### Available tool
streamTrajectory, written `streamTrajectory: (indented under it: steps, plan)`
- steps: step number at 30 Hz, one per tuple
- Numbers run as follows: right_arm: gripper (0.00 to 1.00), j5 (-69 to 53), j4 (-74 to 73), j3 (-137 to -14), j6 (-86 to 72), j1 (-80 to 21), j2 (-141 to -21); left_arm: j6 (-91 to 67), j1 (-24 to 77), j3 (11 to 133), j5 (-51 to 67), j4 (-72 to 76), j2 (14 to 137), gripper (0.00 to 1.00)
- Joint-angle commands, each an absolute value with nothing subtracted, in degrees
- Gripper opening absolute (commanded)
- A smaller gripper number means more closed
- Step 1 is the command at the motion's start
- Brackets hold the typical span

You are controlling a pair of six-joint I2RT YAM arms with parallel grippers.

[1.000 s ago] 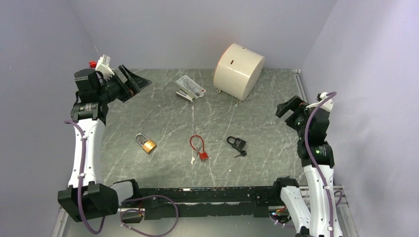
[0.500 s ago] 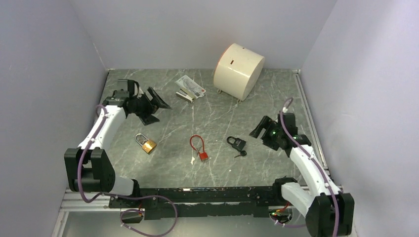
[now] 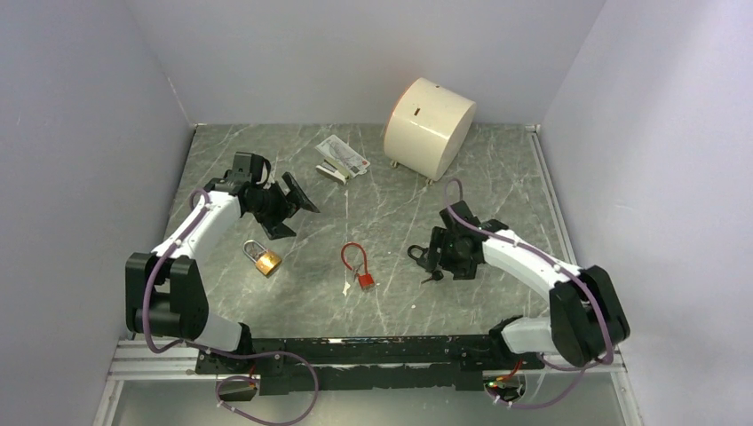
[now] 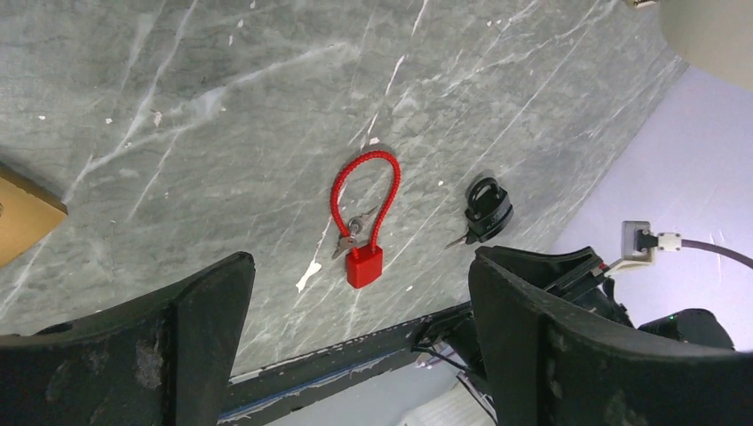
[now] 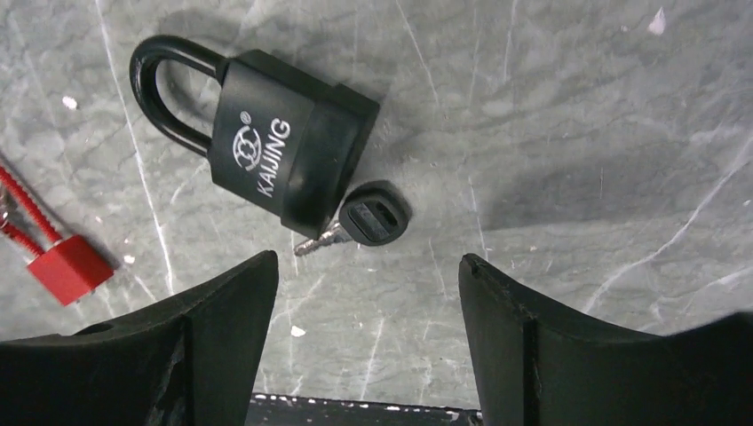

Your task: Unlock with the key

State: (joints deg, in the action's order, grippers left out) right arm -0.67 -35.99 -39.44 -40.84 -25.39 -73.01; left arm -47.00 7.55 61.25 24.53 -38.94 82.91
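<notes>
A black padlock lies flat on the marble table with its black-headed key beside its base, the blade pointing past the lock body's corner. My right gripper is open and empty, hovering low just over the key; from above it partly covers the padlock. My left gripper is open and empty at the left middle of the table. In its wrist view, my left gripper looks toward the red cable lock and the black padlock.
A brass padlock lies at the left, below my left gripper. The red cable lock with small keys lies mid-table. A white cylinder and a stapler on a paper stand at the back. Walls enclose the table.
Both arms have swung down and inward from raised poses. My right gripper has moved left and down onto the black padlock and key. My left gripper has moved toward the centre.
</notes>
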Motion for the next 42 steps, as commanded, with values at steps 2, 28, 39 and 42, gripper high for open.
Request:
streamTrajectory:
  steps: [2,28,39,42]
  plan:
    - [0.77,8.53,-40.48,-47.12,-43.31,-29.81,-79.11,-45.83,7.73,62.16,23.65,-39.01,82.71,0.94]
    - [0.52,15.46,-40.6,-46.75,-53.65,-34.9,-89.49,-42.97,7.73,61.25,23.73,-39.67,83.46,0.94]
    - [0.42,12.98,-34.31,-43.23,-53.72,-34.67,-87.82,-42.1,7.73,61.12,24.66,-39.44,83.33,0.94]
    - [0.39,11.31,-34.35,-43.73,-52.26,-34.7,-87.58,-42.15,7.78,60.03,27.2,-37.47,83.32,0.94]
